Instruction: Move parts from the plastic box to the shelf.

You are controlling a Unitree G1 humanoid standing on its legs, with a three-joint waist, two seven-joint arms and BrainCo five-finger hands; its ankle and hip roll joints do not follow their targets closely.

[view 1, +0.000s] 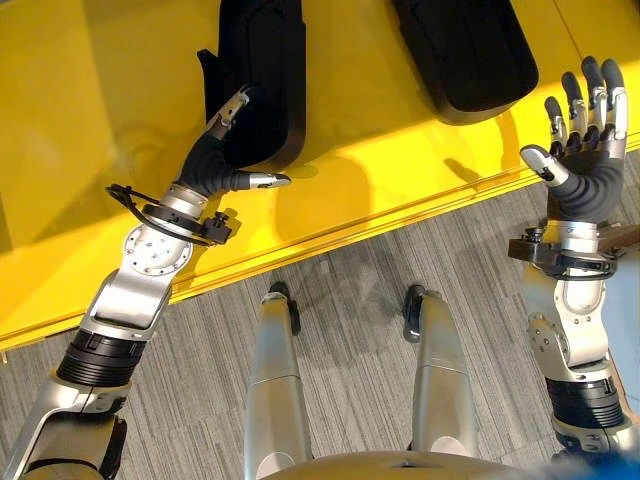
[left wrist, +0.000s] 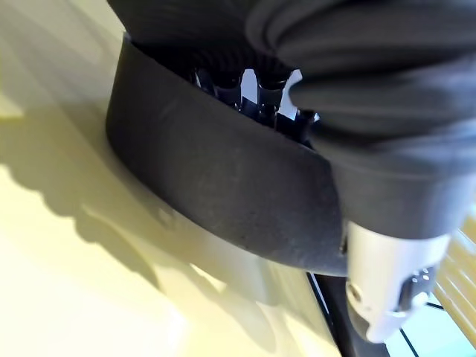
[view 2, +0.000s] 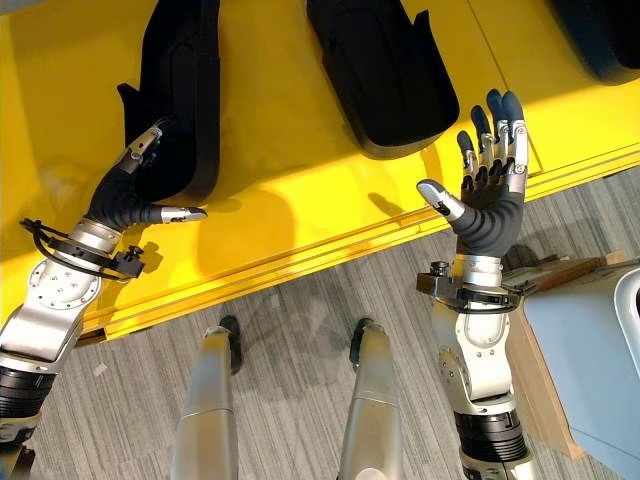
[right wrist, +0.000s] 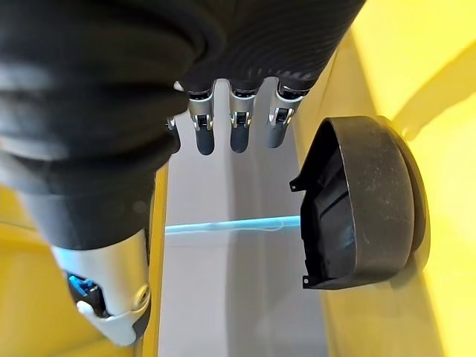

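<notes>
A long black moulded part (view 1: 262,80) lies on the yellow shelf (view 1: 400,170). My left hand (view 1: 212,165) is at its near end. Its fingers (left wrist: 253,88) reach fairly straight over the rim into the hollow, and the thumb (view 1: 265,181) stretches out flat just below the part's edge, so the hand is open. A second black part (view 2: 385,75) lies further right on the shelf, hollow side seen in the right wrist view (right wrist: 364,216). My right hand (view 2: 490,195) is raised over the shelf's front edge, palm up, fingers spread, open and holding nothing.
A third dark part (view 2: 605,35) shows at the shelf's far right. The pale blue-grey plastic box (view 2: 590,360) stands low on my right, beside a brown board (view 2: 560,275). The shelf's front lip (view 1: 330,235) runs diagonally above grey carpet (view 1: 350,300).
</notes>
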